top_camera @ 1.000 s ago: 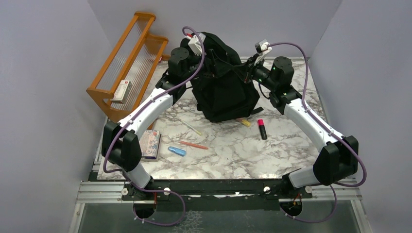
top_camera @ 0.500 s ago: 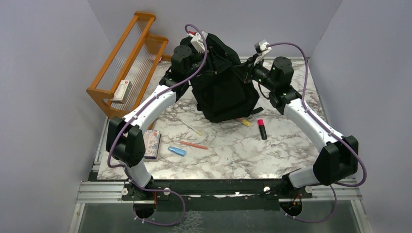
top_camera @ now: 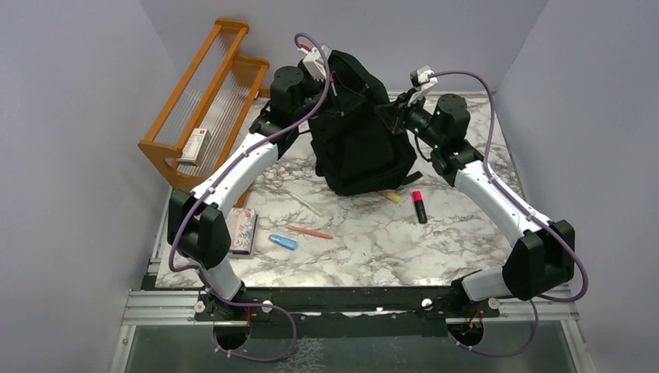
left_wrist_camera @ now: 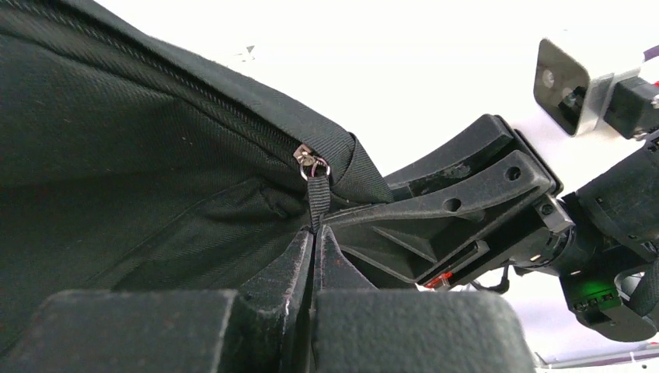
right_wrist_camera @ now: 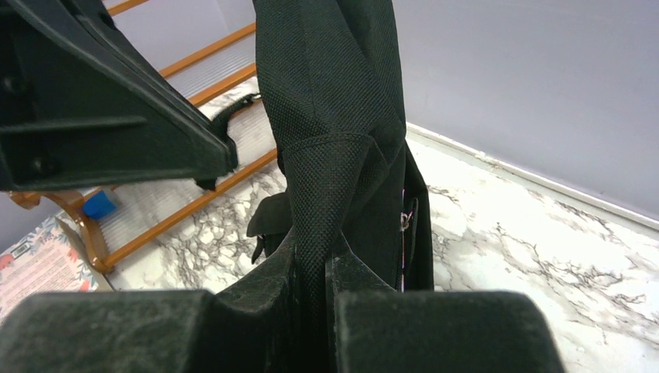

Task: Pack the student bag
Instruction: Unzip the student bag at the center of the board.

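Note:
The student bag (top_camera: 357, 148) stands upright at the back of the marble table, black and slumped, held up between both arms. My left gripper (top_camera: 330, 81) is at the bag's upper right, shut on the black zip pull strap (left_wrist_camera: 315, 198) that hangs from a metal slider (left_wrist_camera: 311, 162). The jaws meet with only the strap between them (left_wrist_camera: 315, 233). On the bag's upper right side, my right gripper (top_camera: 386, 113) is shut on a raised fold of the bag's woven fabric (right_wrist_camera: 330, 186). What is inside the bag is hidden.
A wooden rack (top_camera: 206, 101) leans at the back left with a small box (top_camera: 194, 144) on it. Loose on the table lie a pink highlighter (top_camera: 419, 207), a yellow item (top_camera: 391, 196), an orange pen (top_camera: 309, 232), a blue item (top_camera: 283, 242), a clear pen (top_camera: 305, 204) and a patterned notebook (top_camera: 242, 231).
My left gripper has closed on the zip pull strap and risen a little toward the back. The bag's top has lifted slightly. The right arm has shifted only a little.

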Controlling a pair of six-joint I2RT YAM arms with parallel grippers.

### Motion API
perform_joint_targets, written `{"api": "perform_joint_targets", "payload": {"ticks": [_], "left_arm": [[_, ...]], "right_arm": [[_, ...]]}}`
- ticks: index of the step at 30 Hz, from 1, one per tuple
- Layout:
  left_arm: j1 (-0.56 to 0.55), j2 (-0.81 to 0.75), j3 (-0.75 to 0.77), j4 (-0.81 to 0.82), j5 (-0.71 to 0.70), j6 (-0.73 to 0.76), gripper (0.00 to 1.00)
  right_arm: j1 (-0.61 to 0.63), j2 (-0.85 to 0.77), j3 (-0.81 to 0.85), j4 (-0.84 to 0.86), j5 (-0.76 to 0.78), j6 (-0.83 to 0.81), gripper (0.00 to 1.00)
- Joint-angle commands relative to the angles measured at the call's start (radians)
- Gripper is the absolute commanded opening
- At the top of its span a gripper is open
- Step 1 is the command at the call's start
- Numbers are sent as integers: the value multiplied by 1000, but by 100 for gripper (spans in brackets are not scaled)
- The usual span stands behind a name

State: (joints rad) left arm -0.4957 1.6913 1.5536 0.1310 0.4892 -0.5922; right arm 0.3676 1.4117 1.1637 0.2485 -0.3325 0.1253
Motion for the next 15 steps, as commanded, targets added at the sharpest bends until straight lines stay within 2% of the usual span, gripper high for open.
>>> {"api": "perform_joint_targets", "payload": {"ticks": [1,10,15], "left_arm": [[50,-68,58,-56,-7,46,0],[206,-75,141,-85,8,30,0],[266,-70,185,-165,-34,72,0]], "right_arm": [[7,-57,-3,82,61,-39,1],[8,-80,-54,102,50,-54,1],[7,-101,-87,122,80,-48,1]]}}
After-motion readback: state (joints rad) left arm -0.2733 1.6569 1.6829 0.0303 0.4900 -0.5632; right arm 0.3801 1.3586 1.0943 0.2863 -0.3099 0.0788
